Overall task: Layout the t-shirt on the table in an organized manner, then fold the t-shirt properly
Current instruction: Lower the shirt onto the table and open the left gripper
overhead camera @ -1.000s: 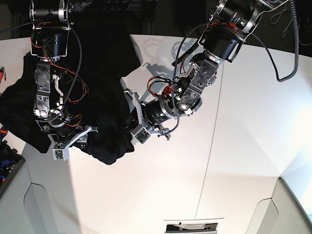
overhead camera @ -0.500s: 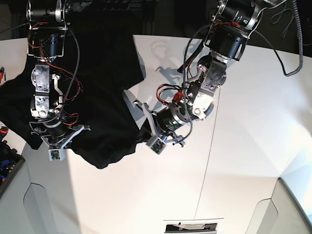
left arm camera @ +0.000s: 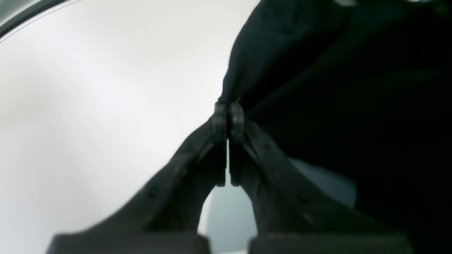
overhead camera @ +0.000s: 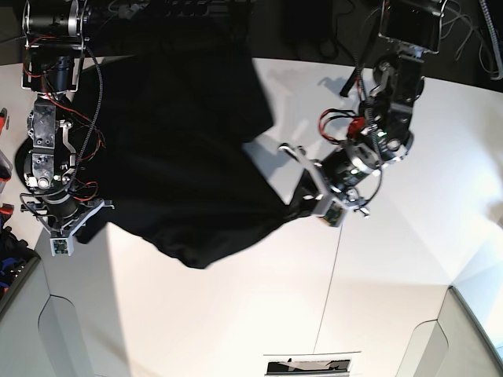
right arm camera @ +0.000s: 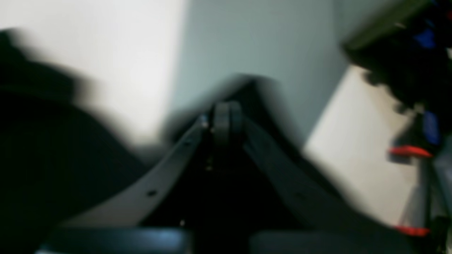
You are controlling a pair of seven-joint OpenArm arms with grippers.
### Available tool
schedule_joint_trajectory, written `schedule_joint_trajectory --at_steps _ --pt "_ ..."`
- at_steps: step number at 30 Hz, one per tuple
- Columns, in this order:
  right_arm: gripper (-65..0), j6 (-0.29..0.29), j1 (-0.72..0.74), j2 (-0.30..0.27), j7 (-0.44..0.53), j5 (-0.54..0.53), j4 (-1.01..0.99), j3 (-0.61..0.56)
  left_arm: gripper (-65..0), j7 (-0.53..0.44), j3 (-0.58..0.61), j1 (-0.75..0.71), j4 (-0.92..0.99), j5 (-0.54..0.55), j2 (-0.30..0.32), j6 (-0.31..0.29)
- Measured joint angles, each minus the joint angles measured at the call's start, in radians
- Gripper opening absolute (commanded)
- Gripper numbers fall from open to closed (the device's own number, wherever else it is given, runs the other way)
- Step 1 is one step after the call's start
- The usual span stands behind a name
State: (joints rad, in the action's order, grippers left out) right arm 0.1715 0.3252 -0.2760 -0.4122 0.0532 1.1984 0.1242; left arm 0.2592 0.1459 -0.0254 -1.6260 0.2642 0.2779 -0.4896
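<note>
The black t-shirt (overhead camera: pixel 181 141) hangs spread between my two arms over the white table (overhead camera: pixel 236 314), its lower edge sagging to a point near the middle. In the base view my left gripper (overhead camera: pixel 297 206) is shut on the shirt's right-hand corner. The left wrist view shows those fingertips (left arm camera: pixel 219 120) pressed together on a fold of the t-shirt (left arm camera: pixel 353 88). My right gripper (right arm camera: pixel 226 118) is shut too, with dark cloth (right arm camera: pixel 42 148) around and between its fingers, at the shirt's left corner. That view is blurred. No print or tag shows.
A thin dark seam (overhead camera: pixel 338 259) runs down the table right of the shirt. A dark bin with blue and red things (overhead camera: pixel 8 251) sits at the left edge, also blurred in the right wrist view (right arm camera: pixel 409 151). Grey panels (overhead camera: pixel 471 330) flank the table's near corners.
My right gripper has closed on the shirt's left corner. The left arm has swung right, pulling its corner along, and the shirt has spread much wider between the arms.
</note>
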Motion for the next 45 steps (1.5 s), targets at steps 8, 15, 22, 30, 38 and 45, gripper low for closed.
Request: schedule_joint_trajectory --at_steps 8,15,22,30,38,45 --pt "-65.0 -0.007 -0.018 0.007 0.0 -0.063 0.0 -0.002 -65.0 0.002 -0.115 -0.075 -0.062 0.154 0.034 -0.139" --pt "-65.0 0.051 -0.048 0.014 -0.013 -0.165 0.0 -0.002 -65.0 0.003 -0.114 -0.085 -0.081 0.164 0.031 -0.147" --pt "-65.0 0.069 -0.048 0.08 -0.022 -0.151 0.0 -0.002 -65.0 0.005 -0.115 -0.085 -0.082 0.164 0.031 -0.147" --pt "-65.0 0.068 -0.053 0.09 -0.018 -0.105 0.0 -0.002 -65.0 0.023 -0.115 -0.085 -0.082 0.164 0.031 -0.147" --pt "-65.0 0.077 -0.064 0.054 0.039 -0.113 -0.069 -0.002 -65.0 0.036 -0.114 -0.085 -0.085 0.167 0.037 -0.147" --pt "-65.0 0.083 -0.059 0.009 0.059 -0.127 -0.117 -0.002 -65.0 0.055 -0.135 -0.085 -0.107 0.168 0.071 -0.147"
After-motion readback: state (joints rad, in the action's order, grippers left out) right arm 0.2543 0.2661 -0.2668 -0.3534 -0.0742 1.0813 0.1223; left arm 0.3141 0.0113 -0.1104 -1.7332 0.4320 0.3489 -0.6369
